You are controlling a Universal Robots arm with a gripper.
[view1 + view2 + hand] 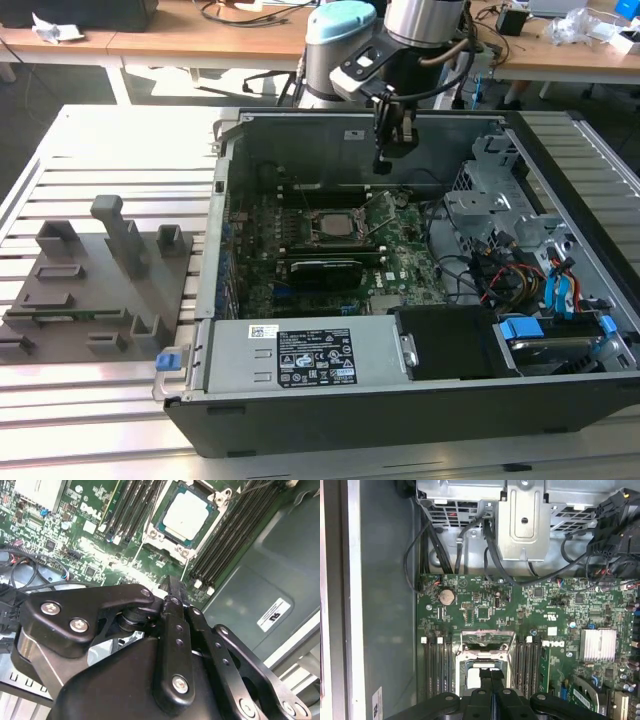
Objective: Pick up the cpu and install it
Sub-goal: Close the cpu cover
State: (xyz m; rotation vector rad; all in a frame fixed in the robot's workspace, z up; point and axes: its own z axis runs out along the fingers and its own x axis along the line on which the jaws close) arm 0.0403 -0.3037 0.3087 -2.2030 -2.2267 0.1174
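Cpu (186, 516) lies flat in the socket (151, 534), pale metal top up, green rim showing all round, square to the frame. Looks seated. It is square, so there is no long axis. Its edges run parallel to the ram slots (231, 539) on both sides of the socket. Load plate (378, 207) stands swung up on the exterior view's right of the socket, so the cpu is uncovered and not clamped. Can't tell where the lever is.

Gripper (386, 165) hangs above the board (400, 265), inside the open case (400, 420), touching nothing. In the exterior view the cpu lies below the gripper and toward that view's left, with the raised plate between them. How high the gripper is above the board, can't tell.

In the second wrist view the cpu sits ahead of the gripper tip, apart from it, with the whole top plate in clear sight. In the first wrist view the gripper tip overlaps the socket and a bit of pale plate peeks out beside it.

Jaws are pressed together with nothing between them, so the gripper is empty.

Judgement: the cpu is already placed in the socket and only the plate is left open. There is only one arm, so no choice of which is nearer. Black card (325, 270) lies just in front of the socket in the exterior view, well apart from the gripper.
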